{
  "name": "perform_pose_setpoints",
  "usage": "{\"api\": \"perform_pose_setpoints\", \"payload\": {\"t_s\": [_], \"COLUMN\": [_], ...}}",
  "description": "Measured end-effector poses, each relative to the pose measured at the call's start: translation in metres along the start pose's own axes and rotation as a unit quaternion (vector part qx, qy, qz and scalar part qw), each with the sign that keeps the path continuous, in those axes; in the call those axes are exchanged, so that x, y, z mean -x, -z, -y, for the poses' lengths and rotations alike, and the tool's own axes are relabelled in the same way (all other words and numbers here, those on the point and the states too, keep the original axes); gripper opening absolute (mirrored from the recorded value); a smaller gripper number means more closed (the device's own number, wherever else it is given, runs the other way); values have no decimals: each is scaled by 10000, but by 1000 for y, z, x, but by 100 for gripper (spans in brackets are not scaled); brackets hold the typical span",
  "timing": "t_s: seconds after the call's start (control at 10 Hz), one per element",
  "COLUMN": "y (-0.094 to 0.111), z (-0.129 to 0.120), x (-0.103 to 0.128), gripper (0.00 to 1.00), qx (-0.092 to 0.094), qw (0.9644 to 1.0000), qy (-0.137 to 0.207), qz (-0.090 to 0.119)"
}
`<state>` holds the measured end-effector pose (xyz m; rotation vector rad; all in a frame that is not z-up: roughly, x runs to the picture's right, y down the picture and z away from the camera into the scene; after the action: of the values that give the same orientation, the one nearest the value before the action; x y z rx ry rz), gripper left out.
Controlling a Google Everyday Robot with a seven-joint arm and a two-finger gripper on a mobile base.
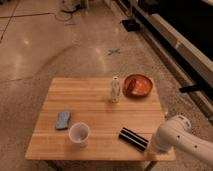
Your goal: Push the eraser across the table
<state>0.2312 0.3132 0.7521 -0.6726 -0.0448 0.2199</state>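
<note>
Eraser — black, pale-striped, flat on the table, just left of the gripper. Gripper (at the white arm's end, over the table's near right corner) — spread or closed, cannot tell. White cup: farther left of the gripper.

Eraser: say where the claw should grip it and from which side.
Probably best: grip the eraser at mid-length, across its narrow width, coming from above. It lies flat on the table, a slim oblong. The claw sits at its right end, by the table's near edge.
</note>
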Motion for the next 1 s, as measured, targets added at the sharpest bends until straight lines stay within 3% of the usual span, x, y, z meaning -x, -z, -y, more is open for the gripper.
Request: {"api": "perform_pose_setpoints", "payload": {"t_s": [0.5,1.0], "y": [-2,-8], "z": [4,19], "x": [34,63], "gripper": [0,0], "qx": [-38,-128], "qw": [9997,9990], "qy": [88,295], "qz": [235,324]}}
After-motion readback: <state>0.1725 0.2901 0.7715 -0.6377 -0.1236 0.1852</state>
